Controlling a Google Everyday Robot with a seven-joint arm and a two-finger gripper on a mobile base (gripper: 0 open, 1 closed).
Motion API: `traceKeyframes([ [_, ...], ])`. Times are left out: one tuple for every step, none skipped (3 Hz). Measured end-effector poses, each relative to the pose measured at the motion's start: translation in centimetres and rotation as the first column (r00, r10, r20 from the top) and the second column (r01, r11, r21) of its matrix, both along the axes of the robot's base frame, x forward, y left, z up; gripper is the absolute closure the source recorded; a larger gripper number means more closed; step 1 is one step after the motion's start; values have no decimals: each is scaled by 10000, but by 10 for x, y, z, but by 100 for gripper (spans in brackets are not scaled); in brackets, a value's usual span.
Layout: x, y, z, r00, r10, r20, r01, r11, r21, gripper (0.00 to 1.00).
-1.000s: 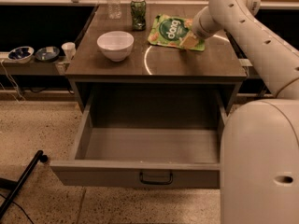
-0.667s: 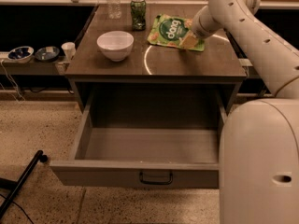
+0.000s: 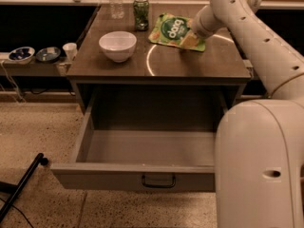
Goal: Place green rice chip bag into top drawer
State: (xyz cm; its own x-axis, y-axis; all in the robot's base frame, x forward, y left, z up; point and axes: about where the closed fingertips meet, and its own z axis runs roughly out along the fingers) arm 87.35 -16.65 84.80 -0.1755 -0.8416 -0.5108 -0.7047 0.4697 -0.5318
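The green rice chip bag [image 3: 172, 31] lies flat on the back right of the wooden tabletop [image 3: 190, 63], its dark circle with white lettering facing up. The gripper [image 3: 191, 38] is at the end of my white arm, down at the bag's right edge and touching it. The top drawer [image 3: 142, 175] is pulled fully open below the tabletop, its grey inside bare, with the dark bail handle [image 3: 158, 180] at the centre of its front panel.
A white bowl [image 3: 117, 45] stands at the tabletop's left. A slim green can [image 3: 140, 13] and a clear water bottle [image 3: 115, 1] stand at the back. Small dishes [image 3: 34, 54] and a cup [image 3: 70, 51] sit on a low shelf at left. My white base [image 3: 259, 165] fills the lower right.
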Motion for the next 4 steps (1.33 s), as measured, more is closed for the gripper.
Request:
traceKeyframes([
  [0, 1, -8, 9995, 147, -272, -144, 9998, 134, 68],
  [-5, 2, -17, 9977, 263, -617, -248, 9994, 253, 91],
  [-5, 2, -14, 9977, 264, -619, -249, 9994, 254, 100],
  [-10, 1, -16, 9968, 312, -739, -285, 9989, 375, 100],
])
